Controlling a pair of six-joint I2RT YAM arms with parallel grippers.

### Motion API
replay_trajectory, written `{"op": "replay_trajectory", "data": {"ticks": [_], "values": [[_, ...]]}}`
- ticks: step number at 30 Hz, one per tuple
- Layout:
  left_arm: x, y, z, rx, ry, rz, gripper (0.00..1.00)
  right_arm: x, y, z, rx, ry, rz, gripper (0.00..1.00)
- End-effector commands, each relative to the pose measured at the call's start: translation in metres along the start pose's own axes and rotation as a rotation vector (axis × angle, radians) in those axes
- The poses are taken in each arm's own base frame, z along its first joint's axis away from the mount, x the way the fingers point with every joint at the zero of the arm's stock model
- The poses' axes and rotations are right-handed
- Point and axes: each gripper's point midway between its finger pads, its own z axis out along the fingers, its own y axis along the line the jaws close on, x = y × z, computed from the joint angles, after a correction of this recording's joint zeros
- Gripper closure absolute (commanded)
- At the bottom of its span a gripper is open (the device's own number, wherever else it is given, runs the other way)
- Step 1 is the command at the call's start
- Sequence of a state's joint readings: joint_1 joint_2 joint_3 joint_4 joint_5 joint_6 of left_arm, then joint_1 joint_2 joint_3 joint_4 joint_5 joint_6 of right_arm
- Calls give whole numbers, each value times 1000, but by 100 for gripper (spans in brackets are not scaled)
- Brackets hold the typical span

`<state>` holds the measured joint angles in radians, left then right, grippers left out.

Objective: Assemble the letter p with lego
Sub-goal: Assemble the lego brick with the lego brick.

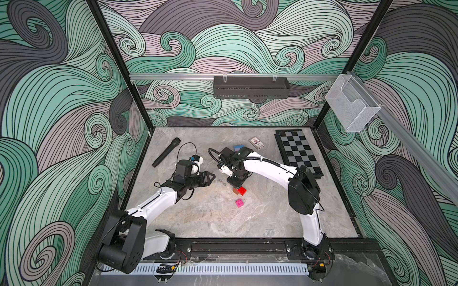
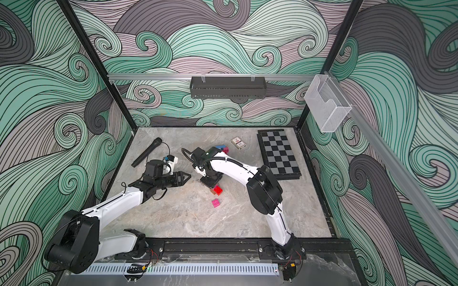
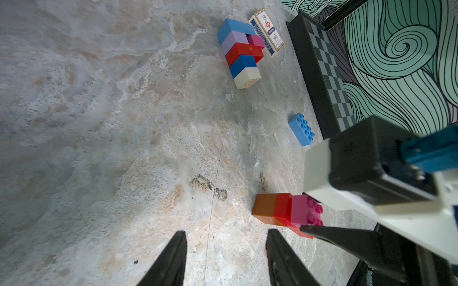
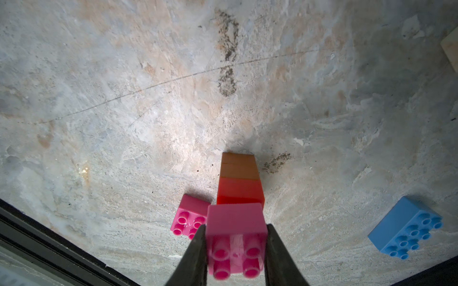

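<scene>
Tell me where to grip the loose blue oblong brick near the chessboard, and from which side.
Come from straight above and close on the two long plain walls of the blue oblong brick, across its short width. It lies flat, studs up, with nothing touching it, so both walls look reachable.

Both top views: even, diffuse overhead light, mid-bright, no hard glare. Centre is sharp, but walls & frame posts bow outward toward the edges (wide-angle lens). Shadows on the table [image 1: 198,218] are faint & soft-edged.

Left wrist view: bright, stone surface washed pale w/ a mild sheen. The left gripper [image 3: 224,237] shows dark & blurred close to the lens, the black-white housing [image 3: 366,168] is slightly out of focus, and the far stack of bricks [image 3: 241,54] is fairly crisp.

Right wrist view: bright patch mid-table, corners fall darker. The pink brick [image 4: 236,237] near the lens is soft, studs smeared.
</scene>
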<state>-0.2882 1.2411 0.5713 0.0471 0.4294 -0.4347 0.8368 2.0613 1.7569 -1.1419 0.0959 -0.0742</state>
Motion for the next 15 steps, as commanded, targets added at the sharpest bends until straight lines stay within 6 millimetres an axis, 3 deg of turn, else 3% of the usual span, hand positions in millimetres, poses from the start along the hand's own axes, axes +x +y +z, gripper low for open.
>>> {"op": "replay_trajectory", "data": {"ticks": [1,15], "values": [[-5,0,-4,-2,-29,29,47,3,1,0,-3,24,-34,79],[-4,1,-3,-3,-25,29,47,4,0,5,11,39,-42,79]]}}
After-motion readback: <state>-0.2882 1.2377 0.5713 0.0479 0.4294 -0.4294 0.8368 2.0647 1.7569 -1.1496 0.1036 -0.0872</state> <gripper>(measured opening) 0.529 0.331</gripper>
